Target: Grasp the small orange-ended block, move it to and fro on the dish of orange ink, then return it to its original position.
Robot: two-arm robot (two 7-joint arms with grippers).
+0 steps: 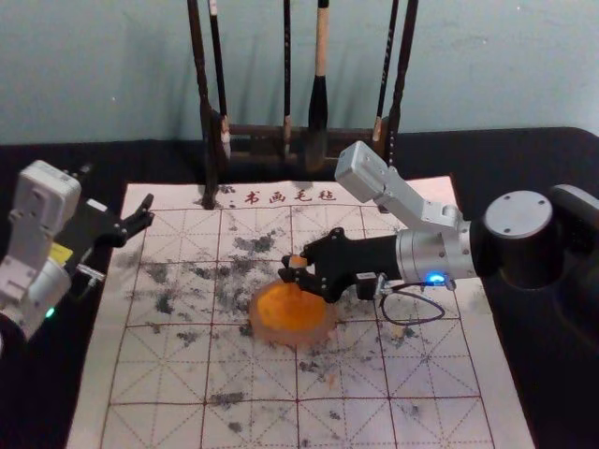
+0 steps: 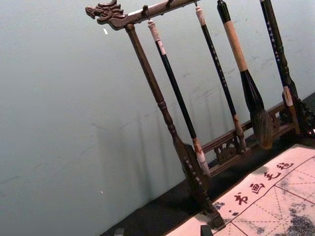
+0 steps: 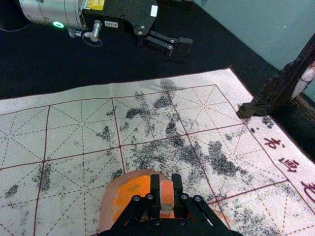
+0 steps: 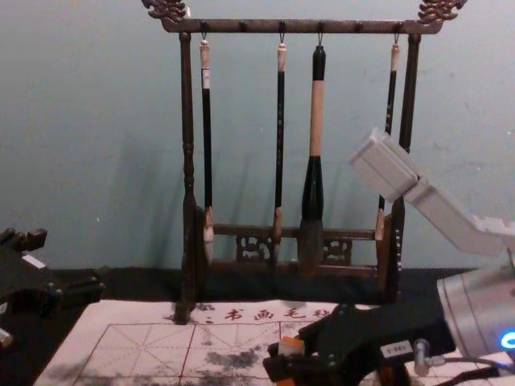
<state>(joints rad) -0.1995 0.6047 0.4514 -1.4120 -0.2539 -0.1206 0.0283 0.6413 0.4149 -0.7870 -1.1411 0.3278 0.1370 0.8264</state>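
Your right gripper (image 3: 167, 191) clamps the orange-ended block (image 3: 167, 194) above the ink dish (image 1: 282, 315), your left gripper (image 1: 146, 214) gaping well left of it; hard pressing could drag the dish askew

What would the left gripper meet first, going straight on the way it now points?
Probably the brush rack's left foot, though depth is unclear and the left gripper might pass in front of it.

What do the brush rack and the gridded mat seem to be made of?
The brush rack looks like dark, lightly glossy wood, judging by its turned posts and carved ends. The mat seems to be matte, pale cloth, perhaps felt: its edge runs in soft waves, and dark smudges mark it.
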